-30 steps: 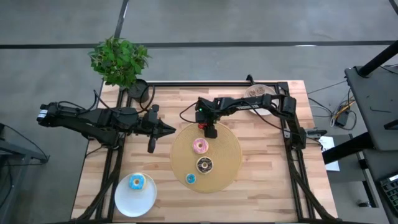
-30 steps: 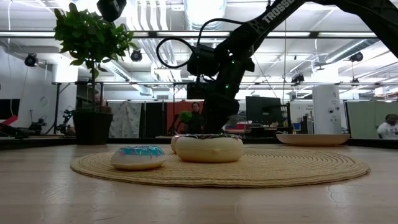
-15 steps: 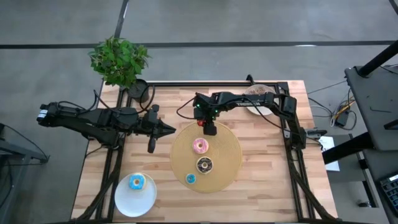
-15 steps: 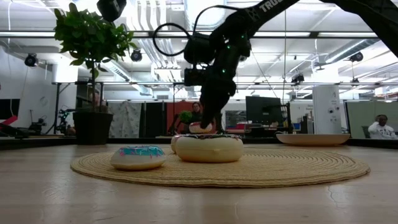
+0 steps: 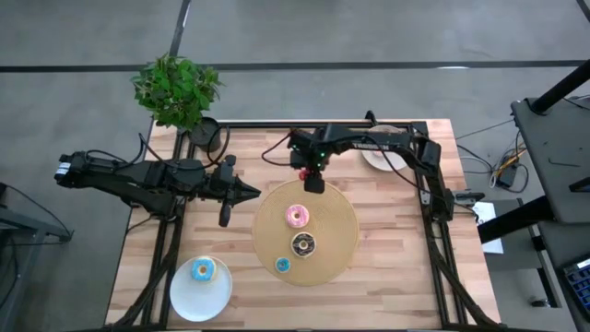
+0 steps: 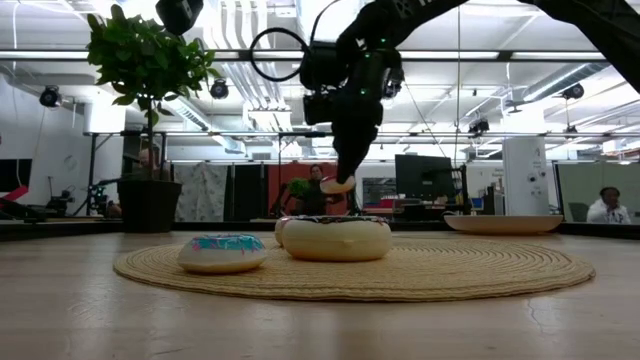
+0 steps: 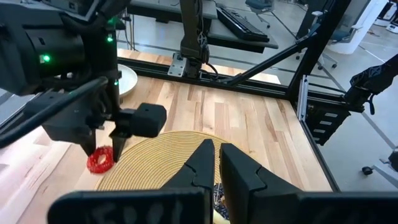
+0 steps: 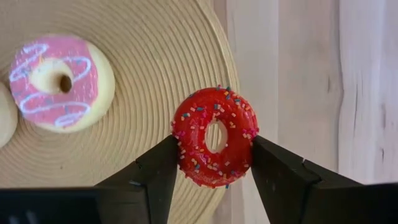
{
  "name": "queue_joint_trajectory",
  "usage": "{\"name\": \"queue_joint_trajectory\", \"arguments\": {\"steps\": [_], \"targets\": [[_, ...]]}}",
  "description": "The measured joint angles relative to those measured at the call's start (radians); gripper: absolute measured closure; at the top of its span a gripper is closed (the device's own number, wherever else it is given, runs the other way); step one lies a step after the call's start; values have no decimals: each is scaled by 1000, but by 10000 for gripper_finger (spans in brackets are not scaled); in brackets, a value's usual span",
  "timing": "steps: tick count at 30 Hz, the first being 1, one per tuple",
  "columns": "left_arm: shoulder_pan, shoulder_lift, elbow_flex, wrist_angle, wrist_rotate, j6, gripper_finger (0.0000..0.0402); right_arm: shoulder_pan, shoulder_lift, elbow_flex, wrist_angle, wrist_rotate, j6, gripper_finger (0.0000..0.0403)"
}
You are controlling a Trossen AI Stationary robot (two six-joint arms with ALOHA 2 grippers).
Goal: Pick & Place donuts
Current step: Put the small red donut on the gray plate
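My right gripper (image 5: 313, 182) hangs over the far edge of the round tan mat (image 5: 337, 231), shut on a red sprinkled donut (image 8: 215, 137). The left wrist view shows the same red donut (image 7: 99, 160) below that gripper's fingers. On the mat lie a pink donut (image 5: 297, 217), a chocolate donut (image 5: 303, 244) and a tiny blue donut (image 5: 283, 265). A blue-iced donut (image 5: 203, 270) sits on a white plate (image 5: 182, 297) at the near left. My left gripper (image 5: 255, 192) is shut, holds nothing, and waits left of the mat. My right gripper pinches the red donut between its two fingers (image 8: 155, 169), one on each side of the outer rim (image 8: 184, 154). The fingers come from above and point steeply down. The donut lies flat, icing up, lifted clear above the mat's far edge (image 6: 338, 185).
A second white plate (image 5: 378, 159) stands at the far right of the table. A potted plant (image 5: 177, 89) is at the far left corner. Bare wooden table (image 5: 396, 267) lies right of the mat. People show in the room beyond the table.
My right gripper has risen from the mat's far edge with the red donut, which has come up off the mat and now hangs clear above it. The wrist has tipped a little as it rose.
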Motion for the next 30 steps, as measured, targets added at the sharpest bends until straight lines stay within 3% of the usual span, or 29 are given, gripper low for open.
{"name": "queue_joint_trajectory", "arguments": {"steps": [22,30], "targets": [[0,0,0,8,0,-5,401,-78,-187,-50,-113,10,19,218],[0,0,0,10,0,-4,401,-127,-341,-180,-118,125,34,218]]}}
